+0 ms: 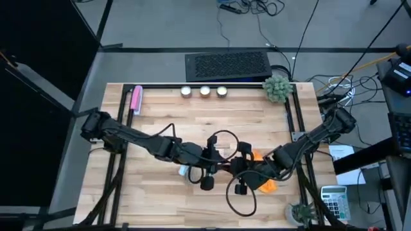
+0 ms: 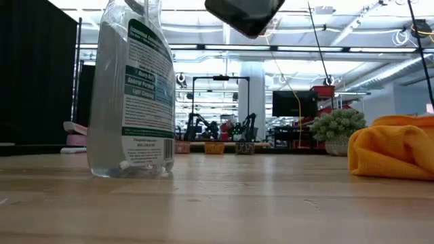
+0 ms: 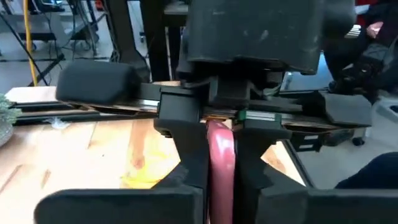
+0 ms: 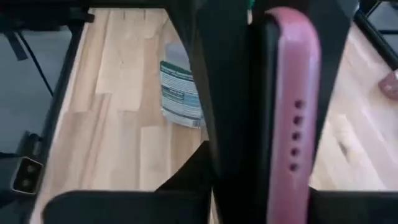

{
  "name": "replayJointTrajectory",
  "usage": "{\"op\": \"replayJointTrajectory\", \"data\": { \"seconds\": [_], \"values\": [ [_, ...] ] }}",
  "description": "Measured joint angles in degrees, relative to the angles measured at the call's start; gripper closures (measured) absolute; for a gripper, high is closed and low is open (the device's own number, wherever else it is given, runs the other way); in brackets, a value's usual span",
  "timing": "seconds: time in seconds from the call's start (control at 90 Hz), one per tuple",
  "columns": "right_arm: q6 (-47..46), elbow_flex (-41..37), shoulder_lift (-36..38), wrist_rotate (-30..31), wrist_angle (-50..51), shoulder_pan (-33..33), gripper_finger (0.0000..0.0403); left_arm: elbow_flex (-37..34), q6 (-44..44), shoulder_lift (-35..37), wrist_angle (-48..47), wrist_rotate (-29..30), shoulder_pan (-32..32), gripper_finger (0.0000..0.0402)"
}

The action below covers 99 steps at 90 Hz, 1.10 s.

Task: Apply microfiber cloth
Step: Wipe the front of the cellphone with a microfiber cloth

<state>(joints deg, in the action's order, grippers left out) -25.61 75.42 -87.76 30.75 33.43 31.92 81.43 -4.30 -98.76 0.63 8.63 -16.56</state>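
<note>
The left tool [image 3: 221, 180] and right tool [image 4: 261, 155] each clench the pink-cased phone [image 4: 292, 112], the microfiber cloth [image 2: 397, 146] lying loose.

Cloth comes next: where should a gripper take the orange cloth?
Pinch a raised fold atop the microfiber cloth, coming from above: it lies bunched on the table, folds standing up. First free a gripper: left gripper and right gripper both clamp the phone.

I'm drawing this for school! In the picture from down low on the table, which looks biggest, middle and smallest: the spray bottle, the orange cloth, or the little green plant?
1. Spray bottle, though it stands nearest the camera, which inflates it.
2. Microfiber cloth, cut off at the picture's edge.
3. Green plant, farther back, so its true size is unsure.
</note>
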Motion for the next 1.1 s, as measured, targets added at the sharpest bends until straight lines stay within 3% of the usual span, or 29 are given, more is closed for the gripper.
{"op": "replayJointTrajectory", "data": {
  "seconds": [0.122,0.222,0.356,0.5,0.644,0.778,0.9,0.989,1.1],
  "values": [
    [-0.99,1.79,1.43,-3.38,5.35,-0.48,0.0328,0.0,-1.42,-0.13,0.7,0.83,0.04,0.0389],
    [-6.72,5.42,3.63,-3.94,17.31,0.64,0.0292,-0.02,-1.46,-0.12,0.31,1.13,-0.26,0.0391],
    [-21.18,5.73,4.94,-5.69,33.42,4.14,0.0244,-0.07,-1.8,-0.13,-0.07,1.16,-0.41,0.0392],
    [-38.6,0.32,4.67,-5.59,39.28,10.46,0.0206,-0.07,-2.35,-0.13,-0.07,1.0,-0.44,0.0392],
    [-52.81,-11.43,4.5,-5.44,35.17,14.86,0.0186,-0.07,-2.46,-0.13,0.23,0.95,-0.44,0.0393],
    [-60.45,-22.7,4.39,-4.04,27.0,14.68,0.0181,-0.07,-2.5,-0.13,0.43,0.8,-0.44,0.0393],
    [-60.16,-31.75,4.13,-3.88,11.56,13.25,0.0184,-0.07,-5.16,-0.13,0.83,0.8,-0.4,0.0393],
    [-59.17,-37.73,4.17,-4.22,-0.79,12.66,0.0192,-0.07,-12.25,-0.13,1.03,3.14,-0.32,0.0393],
    [-58.98,-42.44,4.25,-4.09,-9.56,12.69,0.0228,-0.07,-16.47,-0.13,1.02,4.93,0.02,0.0393]
  ]
}}
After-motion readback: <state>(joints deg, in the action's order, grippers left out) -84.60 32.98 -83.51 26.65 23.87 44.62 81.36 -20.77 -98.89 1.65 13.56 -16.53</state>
